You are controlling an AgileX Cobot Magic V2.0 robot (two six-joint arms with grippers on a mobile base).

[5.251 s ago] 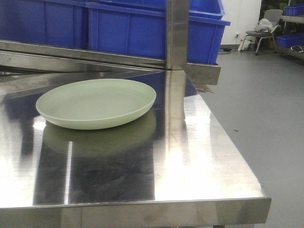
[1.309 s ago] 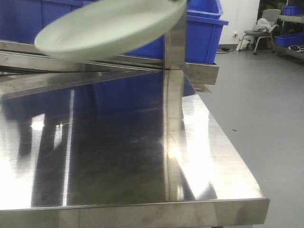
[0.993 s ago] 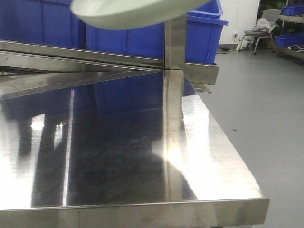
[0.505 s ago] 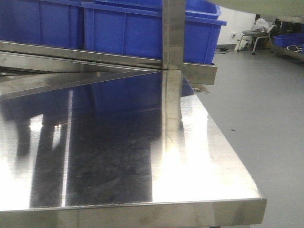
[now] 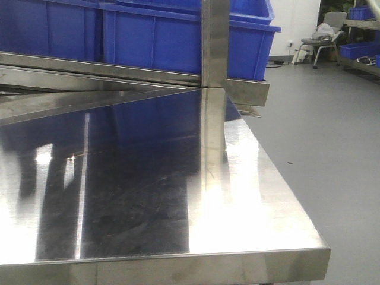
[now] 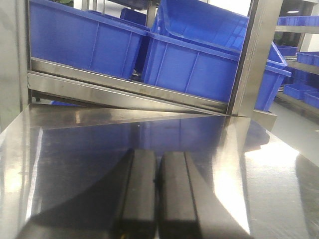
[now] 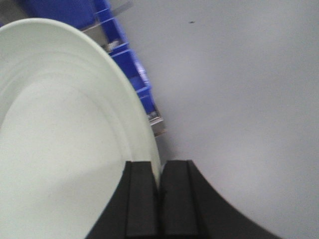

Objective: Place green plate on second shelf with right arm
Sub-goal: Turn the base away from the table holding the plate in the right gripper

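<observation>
The green plate (image 7: 60, 149) fills the left of the right wrist view, pale sage and tilted on edge, high above the grey floor. My right gripper (image 7: 159, 167) is shut on the green plate's rim, one black finger on each face. In the front view only a sliver of the plate shows, at the top right corner, and no gripper. My left gripper (image 6: 158, 157) hovers low over the steel tabletop (image 6: 89, 149), its two black fingers pressed together with nothing between them. The shelf (image 5: 119, 68) above the tabletop carries blue bins.
Blue plastic bins (image 5: 178, 35) fill the shelf above the tabletop; they show too as bins (image 6: 199, 59) in the left wrist view. A steel upright post (image 5: 215, 41) stands at the shelf's right end. The table edge (image 5: 178, 264) runs along the front; a chair (image 5: 323, 38) stands on the grey floor far right.
The plate, on the tabletop earlier, has been lifted up and to the right, almost out of the front view. The camera has shifted slightly.
</observation>
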